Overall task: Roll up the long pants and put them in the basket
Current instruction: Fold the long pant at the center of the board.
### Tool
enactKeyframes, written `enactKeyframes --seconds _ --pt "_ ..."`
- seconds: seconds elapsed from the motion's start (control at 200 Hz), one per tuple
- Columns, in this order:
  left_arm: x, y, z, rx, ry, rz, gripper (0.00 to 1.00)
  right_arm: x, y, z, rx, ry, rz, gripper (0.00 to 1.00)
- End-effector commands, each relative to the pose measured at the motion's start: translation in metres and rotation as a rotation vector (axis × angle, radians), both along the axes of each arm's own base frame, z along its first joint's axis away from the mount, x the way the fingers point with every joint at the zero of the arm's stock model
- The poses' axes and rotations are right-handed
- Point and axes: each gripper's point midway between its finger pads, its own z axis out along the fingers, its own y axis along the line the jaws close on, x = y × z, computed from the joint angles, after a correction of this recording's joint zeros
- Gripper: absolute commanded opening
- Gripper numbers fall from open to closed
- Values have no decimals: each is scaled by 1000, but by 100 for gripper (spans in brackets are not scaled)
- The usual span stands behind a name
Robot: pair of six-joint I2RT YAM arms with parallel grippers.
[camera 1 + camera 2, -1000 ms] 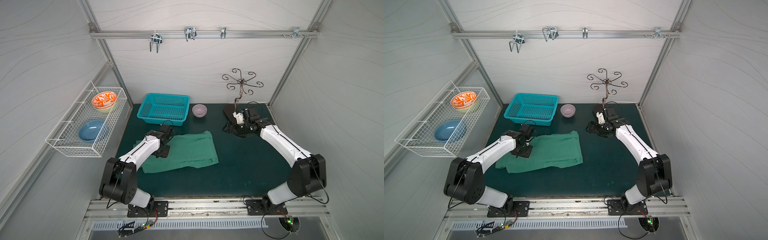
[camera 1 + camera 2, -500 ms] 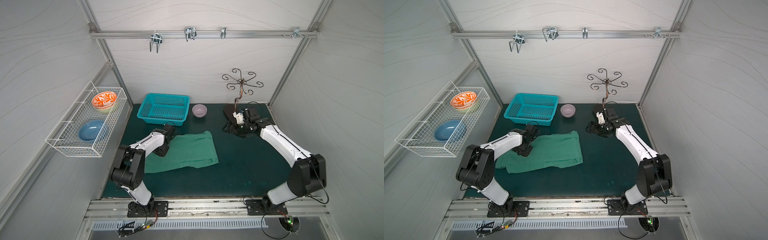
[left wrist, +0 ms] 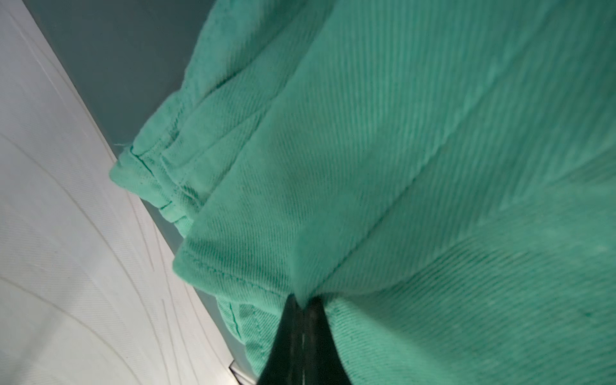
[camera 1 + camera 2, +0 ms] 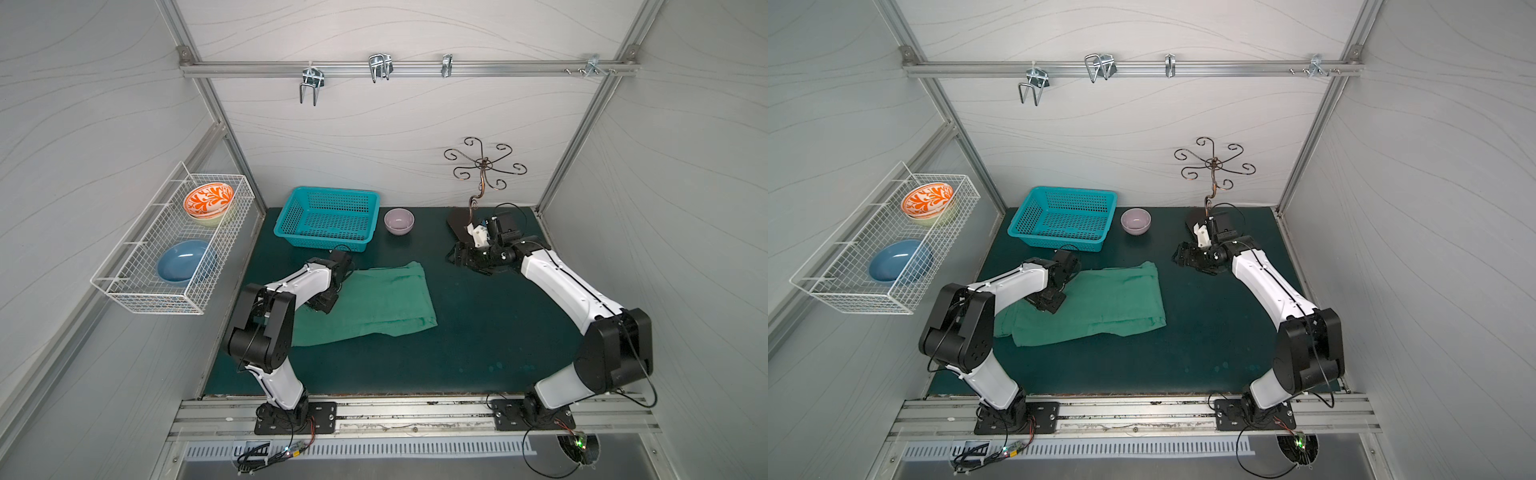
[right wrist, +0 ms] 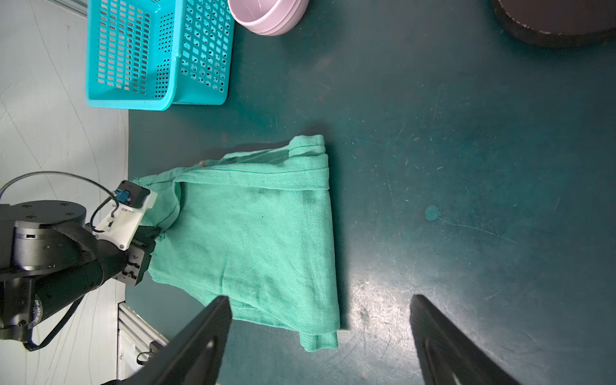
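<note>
Your left gripper (image 3: 301, 300) is pressed together, pinching a raised fold of the long pants (image 3: 400, 166); in the left wrist view the cloth peaks right at the dark fingertips. In both top views that gripper (image 4: 322, 303) sits on the left part of the pants (image 4: 374, 299), close to their left edge. The pants lie folded flat on the dark mat (image 4: 478, 340), left of centre, just on the near side of the turquoise basket (image 4: 328, 218).

Your right gripper (image 5: 319, 297) is spread wide with nothing between its fingers (image 5: 213, 320). In a top view it (image 4: 1187, 259) is just right of centre, over bare mat and well apart from the pants (image 4: 1108, 303).
</note>
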Motion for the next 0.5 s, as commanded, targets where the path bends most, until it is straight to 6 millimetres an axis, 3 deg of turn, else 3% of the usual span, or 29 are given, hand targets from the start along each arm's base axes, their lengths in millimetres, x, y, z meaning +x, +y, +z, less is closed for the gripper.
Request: enactKeyframes --seconds 0.0,0.275,0.495 --pt "14 1 23 -12 -89 13 0 5 -1 9 13 -20 7 87" --pt "43 27 76 30 -306 84 0 4 -2 11 16 -24 9 87" --pt "73 42 66 41 -333 172 0 6 -4 13 24 -23 6 87"
